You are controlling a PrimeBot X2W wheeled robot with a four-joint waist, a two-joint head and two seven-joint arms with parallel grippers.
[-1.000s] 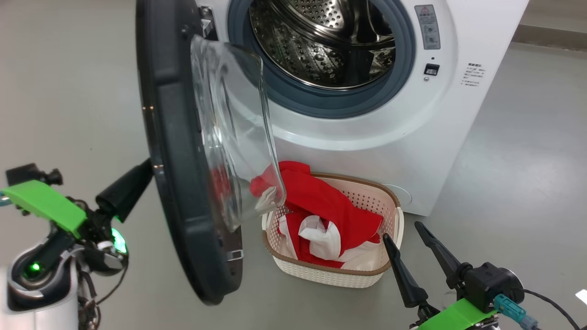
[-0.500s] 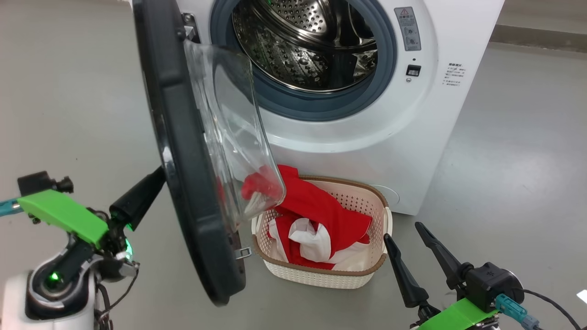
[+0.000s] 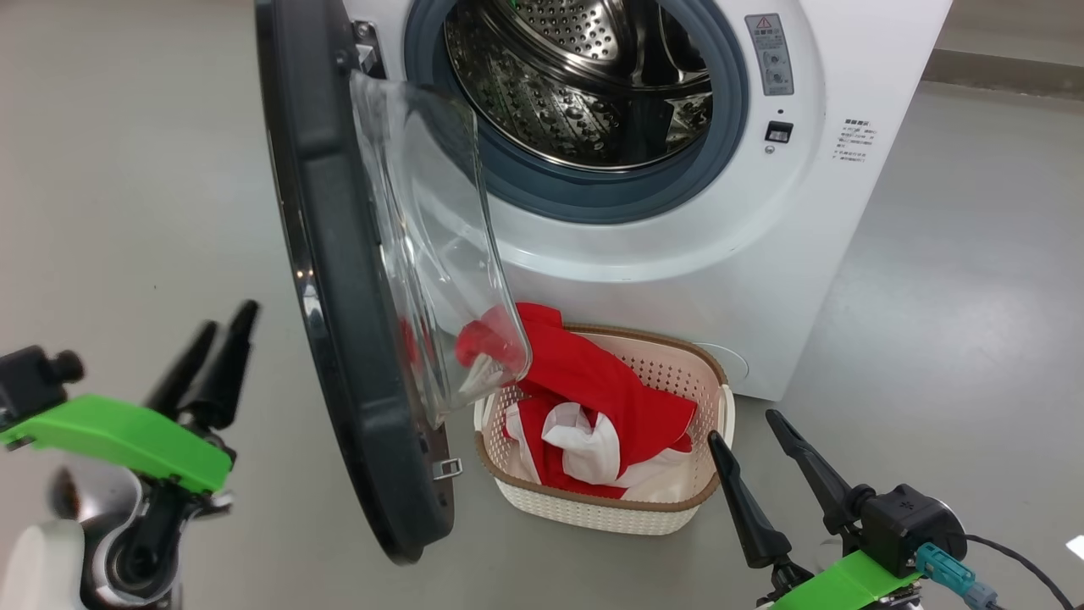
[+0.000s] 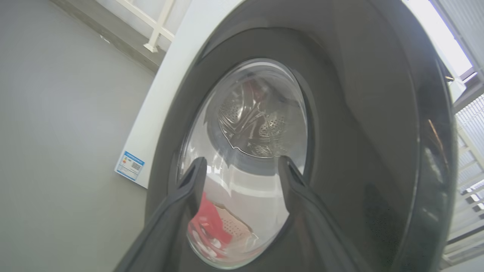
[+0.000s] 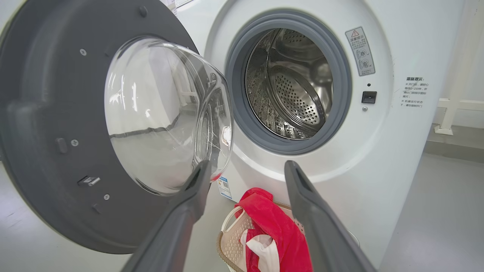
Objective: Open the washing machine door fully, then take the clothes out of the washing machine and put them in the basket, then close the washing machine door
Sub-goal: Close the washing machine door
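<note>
1. Washer [image 3: 677, 254] stands at 12 o'clock from the robot, front toward it. The perforated steel drum [image 3: 576, 85] is in plain view inside the grey gasket [image 3: 550, 195].
2. Door [image 3: 339, 296] is swung out, hinged at the opening's 9 o'clock and nearly edge-on in the head view. Its glass bowl [image 3: 432, 237] bulges toward the washer; in that view the bowl's low lip overlaps the basket's 10 o'clock corner.
3. Basket [image 3: 593, 512] sits on the floor [image 3: 127, 169] at 6 o'clock of the opening, just in front of the washer.
4. Clothes [image 3: 593, 381] are in the basket, red w/ white bits, heaped above the rim, w/ a red fold over the 11 o'clock edge.
5. L gripper [image 3: 229, 315] is at 8 o'clock in the head view, just beside the door's outer face w/ a gap showing. Fingers are spread, nothing between them. Its wrist view looks thru the glass at drum and basket; a blue sticker [image 4: 129, 166] shows on the washer's side.
6. R gripper [image 3: 743, 426] is at 5 o'clock, fingers wide apart, holding nothing, tips near the basket's 4 o'clock corner.
</note>
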